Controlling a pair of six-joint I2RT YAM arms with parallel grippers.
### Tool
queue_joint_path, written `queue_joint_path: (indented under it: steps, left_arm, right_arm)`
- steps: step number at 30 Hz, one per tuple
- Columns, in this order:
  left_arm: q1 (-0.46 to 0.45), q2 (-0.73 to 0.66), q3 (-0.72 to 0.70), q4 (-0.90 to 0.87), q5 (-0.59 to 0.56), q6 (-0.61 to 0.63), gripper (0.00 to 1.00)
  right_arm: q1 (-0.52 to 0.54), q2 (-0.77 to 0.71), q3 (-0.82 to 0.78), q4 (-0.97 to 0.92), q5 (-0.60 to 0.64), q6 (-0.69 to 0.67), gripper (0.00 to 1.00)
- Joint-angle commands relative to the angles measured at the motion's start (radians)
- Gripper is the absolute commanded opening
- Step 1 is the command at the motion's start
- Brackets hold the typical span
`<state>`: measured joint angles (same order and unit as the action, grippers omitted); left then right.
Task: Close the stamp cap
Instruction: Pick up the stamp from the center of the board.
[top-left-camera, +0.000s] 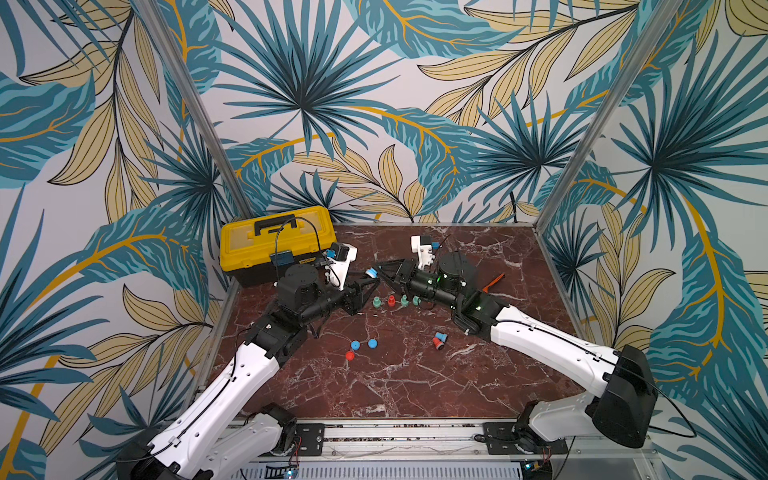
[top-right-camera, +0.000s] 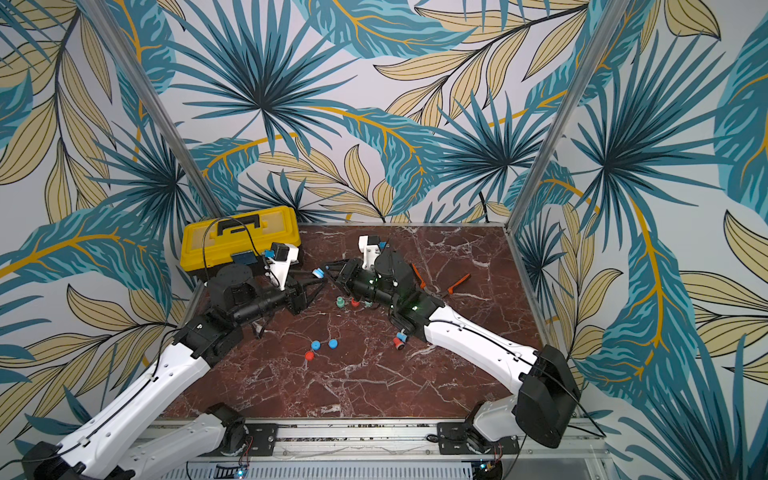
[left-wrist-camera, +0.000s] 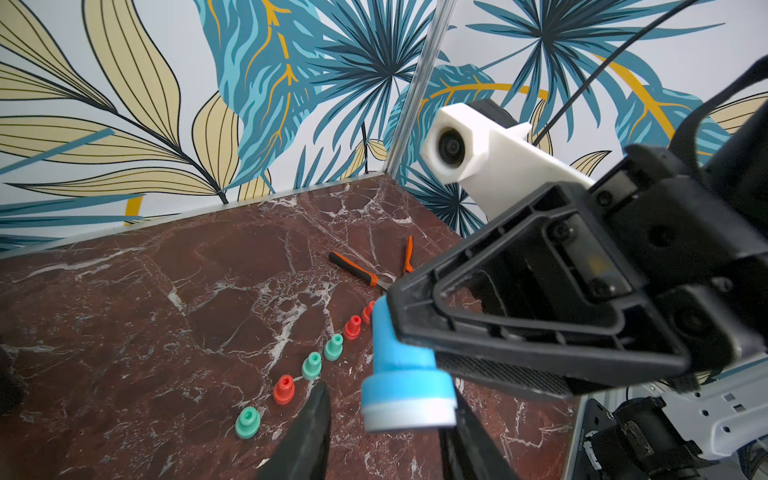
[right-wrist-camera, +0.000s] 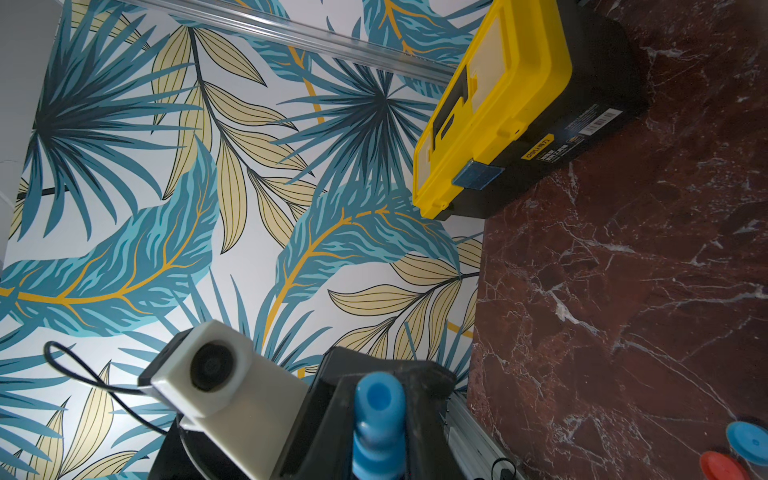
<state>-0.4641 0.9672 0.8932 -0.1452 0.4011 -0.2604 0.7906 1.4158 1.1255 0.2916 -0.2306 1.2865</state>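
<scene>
There are 9 stamps in all. 6 stand in a row: 3 green stamps (left-wrist-camera: 311, 365) and 3 red stamps (left-wrist-camera: 284, 388), counted in the left wrist view. 1 blue stamp (top-left-camera: 371, 273) is held up. 2 lying stamps (top-left-camera: 439, 340), 1 blue and 1 red, sit together. There are 3 loose caps: 2 blue caps (top-left-camera: 355, 345) and 1 red cap (top-left-camera: 350, 355). There is 1 toolbox (top-left-camera: 277, 243) and 1 pliers (left-wrist-camera: 351, 268). There are 2 arms (top-left-camera: 232, 386), 2 wrist cameras (left-wrist-camera: 451, 145) and 2 grippers: left gripper (top-left-camera: 377, 281), right gripper (top-left-camera: 377, 268).

Matt plastic stamp (left-wrist-camera: 399, 374), glossy marbled tabletop (left-wrist-camera: 145, 332)
</scene>
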Motion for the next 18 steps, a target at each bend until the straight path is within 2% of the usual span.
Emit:
queue_joint_path:
  steps: [1,7,14,18]
  left_arm:
    - [0.002,-0.004,0.036,0.038,-0.001,-0.003,0.41]
    - [0.001,-0.009,0.037,0.041,0.011,-0.005,0.40]
    - [0.001,-0.007,0.031,0.043,0.020,-0.007,0.31]
    - [0.002,-0.006,0.025,0.043,0.020,-0.008,0.34]
  right_arm:
    - [0.002,0.020,-0.015,0.010,-0.029,-0.010,0.04]
    - [0.002,0.029,-0.015,0.012,-0.037,-0.006,0.04]
    - [0.002,0.021,-0.016,0.017,-0.034,-0.011,0.04]
    - [0.002,0.011,-0.016,0.009,-0.030,-0.019,0.05]
